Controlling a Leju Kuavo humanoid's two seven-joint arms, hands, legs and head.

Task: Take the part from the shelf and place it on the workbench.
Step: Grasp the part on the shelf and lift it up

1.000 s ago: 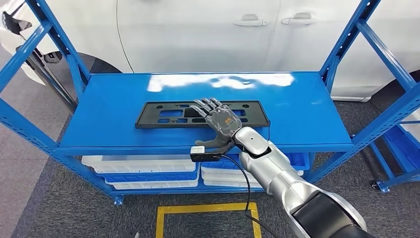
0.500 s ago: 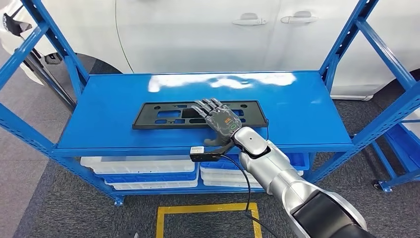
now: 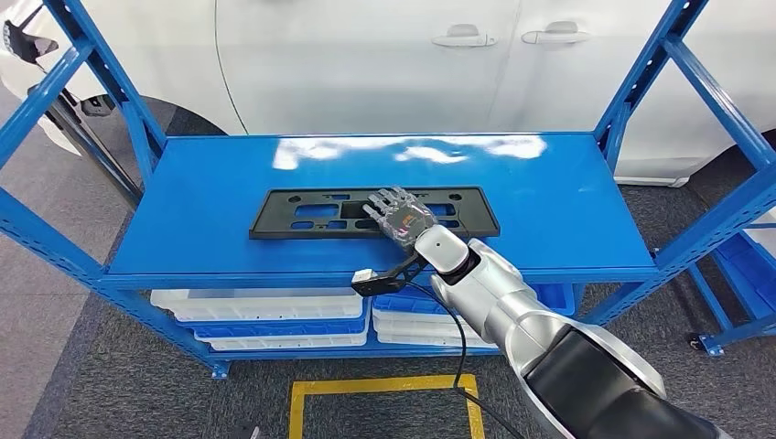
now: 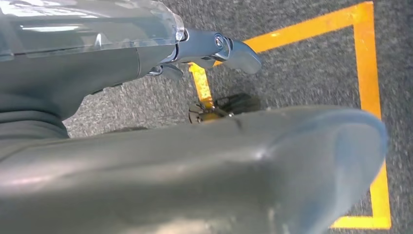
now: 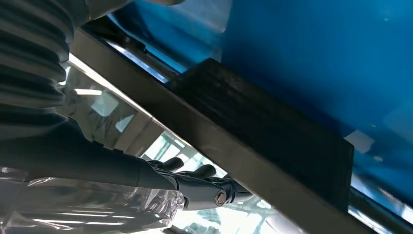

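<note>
Blue shelf (image 3: 229,197) before a white car (image 3: 366,55): the flat black part (image 3: 302,212) lies near its front edge, within reach. The right hand (image 3: 403,218) rests on it, fingers spread flat, nothing clasped, apparently to drag it forward; the left hand (image 4: 214,46) is not clenched.

Car workshop: white car (image 3: 384,64), blue steel rack (image 3: 586,197), floor tape (image 3: 384,389).

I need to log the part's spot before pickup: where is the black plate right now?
In the head view the black plate lies flat on the blue shelf, near its middle front, with the right hand reaching over its right half.
</note>
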